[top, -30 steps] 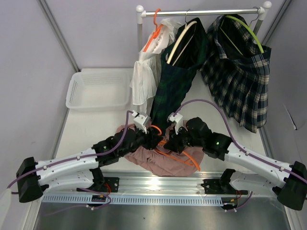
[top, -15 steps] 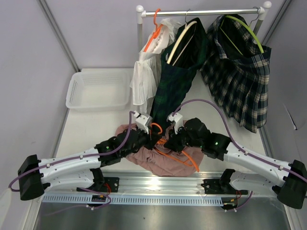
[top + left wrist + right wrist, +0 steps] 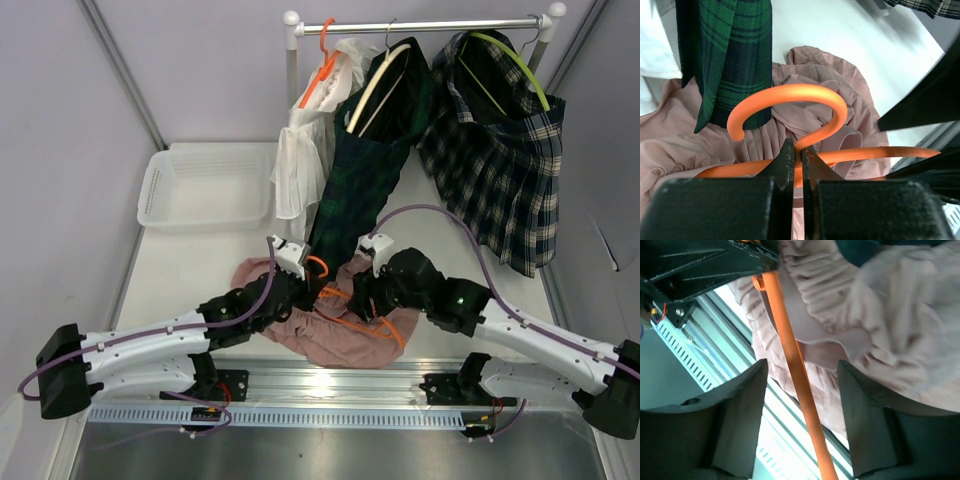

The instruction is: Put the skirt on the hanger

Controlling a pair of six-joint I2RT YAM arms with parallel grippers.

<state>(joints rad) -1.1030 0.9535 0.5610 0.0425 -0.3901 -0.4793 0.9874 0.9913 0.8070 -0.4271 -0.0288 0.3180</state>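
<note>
A pink skirt lies crumpled on the table between both arms, with an orange hanger lying across it. My left gripper is shut on the hanger's neck just below the hook. In the left wrist view the hook curves above my left gripper, over the skirt. My right gripper is open. In its wrist view the hanger's arm runs untouched through the right gripper, in front of the skirt.
A clothes rail at the back carries a white garment, a dark green plaid skirt that hangs down to the pink skirt, and a checked skirt. A white basket sits at the back left. A metal rail lines the near edge.
My left gripper closed on the hanger's neck. My right gripper then opened and let go of the hanger's arm. The skirt and hanger shifted slightly.
</note>
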